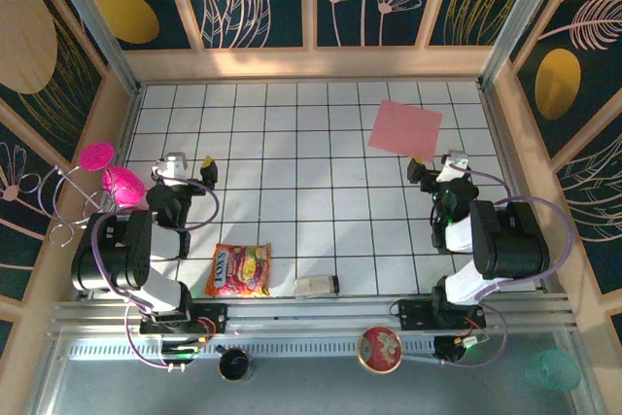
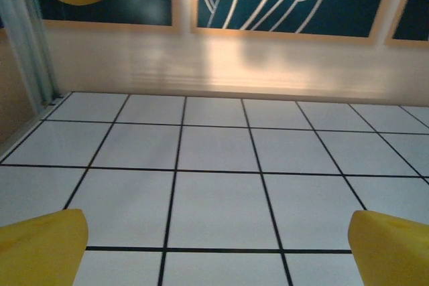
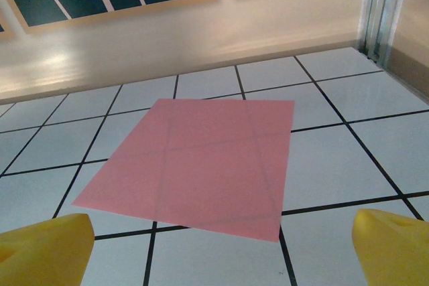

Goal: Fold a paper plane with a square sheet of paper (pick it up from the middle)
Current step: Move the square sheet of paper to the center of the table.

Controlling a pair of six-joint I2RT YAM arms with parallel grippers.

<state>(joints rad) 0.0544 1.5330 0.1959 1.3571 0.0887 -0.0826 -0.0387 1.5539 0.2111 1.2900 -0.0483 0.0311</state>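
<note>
Setup check, both arms parked near their bases.

The square sheet of paper (image 1: pixel 405 127) lies flat on the tiled table (image 1: pixel 292 143), at the far right, just ahead of the right gripper (image 1: pixel 437 160). In the right wrist view the sheet (image 3: pixel 194 165) sits slightly skewed to the tile grid, all four corners in frame. No fold has been started.

Right gripper (image 3: pixel 218 249): jaws spread wide, nothing between them, aimed at the sheet's near edge. That looks like a ready pose for a pick from that edge, since the sheet is on this arm's side.

Left gripper (image 1: pixel 187 164): also released and empty. In the left wrist view, the left gripper (image 2: pixel 214 252) has bare tile between the yellow fingertips (image 2: pixel 40 246). It is well apart from the sheet, probably waiting to assist with creasing.

The snack packet (image 1: pixel 239 270) rests near the front edge, closer to the left arm and away from the sheet (not part of the job).

Hard to make out:
- Faint lines cross the sheet. I judge them to be tile joints showing through thin paper, though creases cannot be ruled out.
- Both wrist views cut the fingers off at the frame bottom.
- A small pale object (image 1: pixel 317 285) beside the packet cannot be identified.
</note>
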